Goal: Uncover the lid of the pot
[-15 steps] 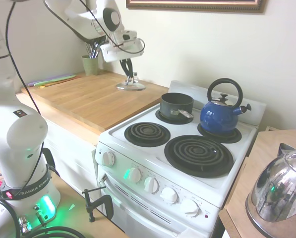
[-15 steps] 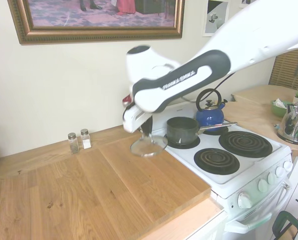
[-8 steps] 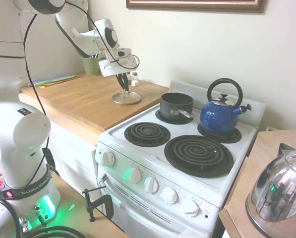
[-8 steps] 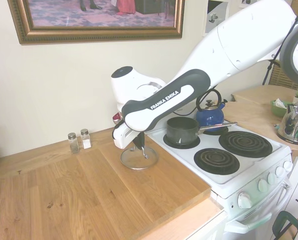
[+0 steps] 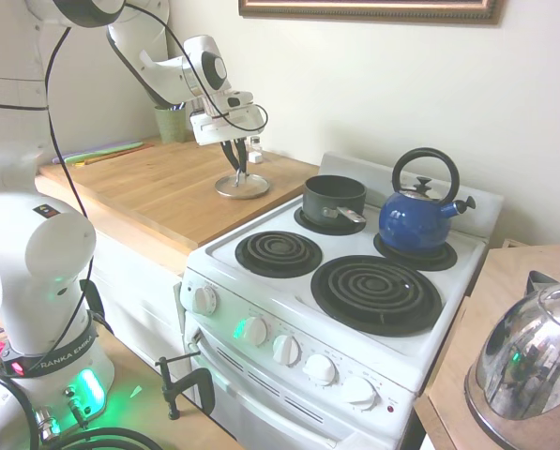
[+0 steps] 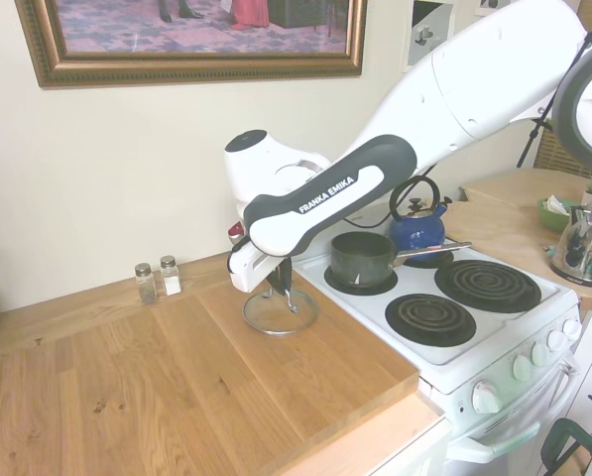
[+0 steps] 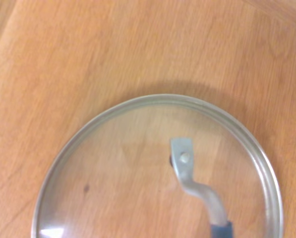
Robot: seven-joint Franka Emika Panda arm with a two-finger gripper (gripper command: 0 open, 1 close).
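The pot [image 5: 334,199] sat on the back burner of the white stove [image 5: 355,309] with no lid on it, and the pictures did not show anything inside it. The lid [image 5: 241,186] lay flat on the wooden counter [image 5: 158,192], just beside the stove. The tool [image 5: 237,167] was right over the lid, at its loop handle. I could not tell if the tool was open or if it had hold of the handle. A green cup [image 5: 171,123] stood at the back of the counter with some kitchen tools in it. The blue kettle [image 5: 417,216] was next to the pot. In the second outside view, the lid [image 6: 280,309] and pot [image 6: 363,258] showed from the other side, and two small shakers [image 6: 158,279] stood by the wall. Only the first outside view showed the shiny kettle [image 5: 526,361] up close. The wrist view showed the lid's [image 7: 157,173] silver rim and the wood under the glass.
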